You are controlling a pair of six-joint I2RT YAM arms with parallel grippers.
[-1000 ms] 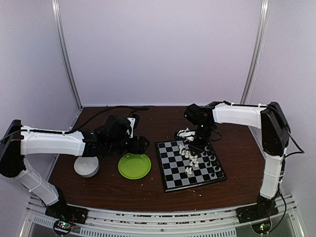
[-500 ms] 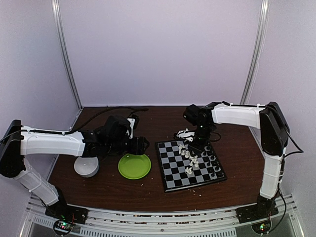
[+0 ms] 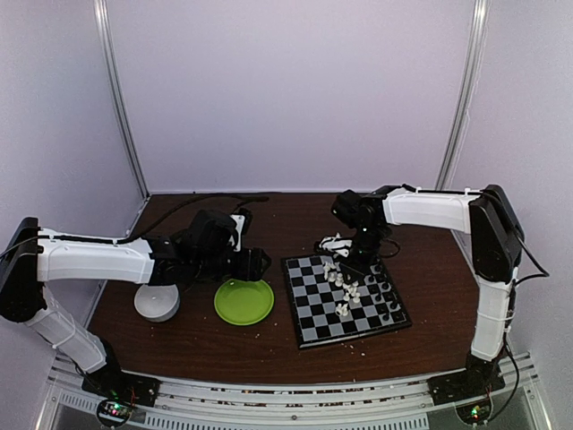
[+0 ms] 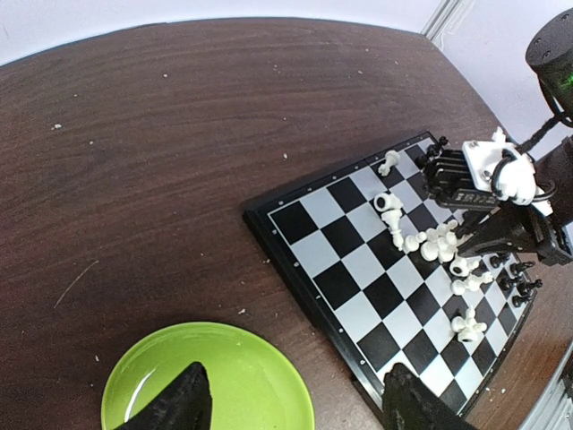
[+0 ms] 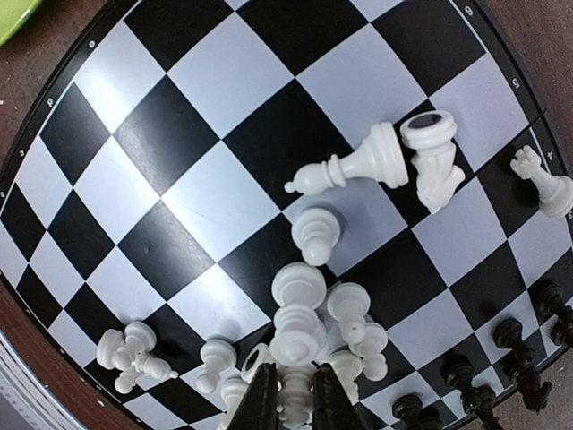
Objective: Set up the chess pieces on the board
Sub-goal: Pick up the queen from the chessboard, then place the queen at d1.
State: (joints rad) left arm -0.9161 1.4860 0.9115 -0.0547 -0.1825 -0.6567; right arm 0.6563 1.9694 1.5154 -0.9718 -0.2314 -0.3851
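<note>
Table (image 3: 430, 255) with board (image 3: 313, 315), plate (image 3: 243, 302), bowl (image 3: 157, 304)

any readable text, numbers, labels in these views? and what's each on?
"5": on the black border of the board, right wrist view.
"6" or "9", depending on which way up it is read: on the same border, the next mark along.
Other marks along that border: too small to read.
Green plate and white bowl: no text to be seen.
</note>
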